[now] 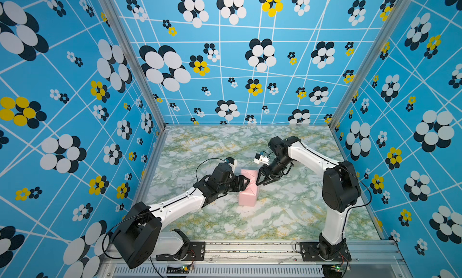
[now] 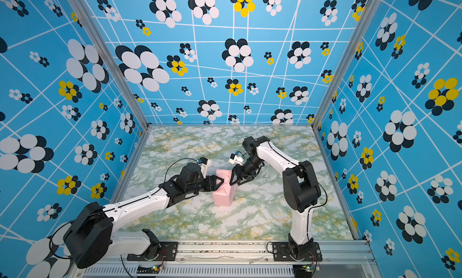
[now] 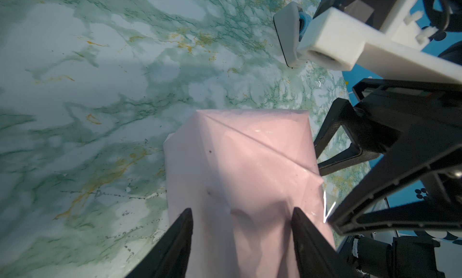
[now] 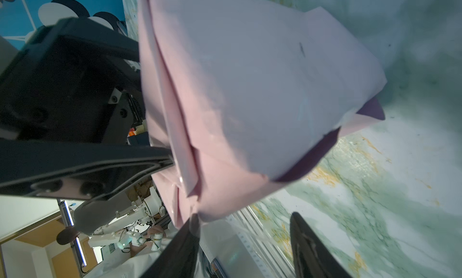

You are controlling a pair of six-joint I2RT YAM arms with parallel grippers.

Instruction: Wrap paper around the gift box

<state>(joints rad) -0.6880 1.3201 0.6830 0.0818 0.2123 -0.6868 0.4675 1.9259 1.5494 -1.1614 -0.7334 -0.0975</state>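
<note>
The paper [image 1: 247,189] is folded all round the box, so the box itself is hidden. The parcel sits near the middle of the counter [image 1: 287,214], pale pink face outward, with diagonal creases meeting on its top.

In both top views the left gripper [image 3: 241,211] comes in from eight o'clock and meets the parcel at its nine o'clock edge. Its jaws stand partly open with the fingertips laid on the folded paper, not pinching it. I judge this is to pin the flaps flat and stop the parcel sliding.

The right gripper [image 4: 245,215] sits at the parcel's three o'clock side, jaws apart and holding nothing. One fingertip is at the paper's edge, the other over bare counter. That reads as a gripper free to take the next flap while the left one anchors.

In the right wrist view one end is looser. A flap juts out and a dark sliver [image 4: 312,159] shows under it, perhaps the box, perhaps the paper's darker face. That end looks like the work left, and the folds could spring open if the left gripper lifts.
</note>
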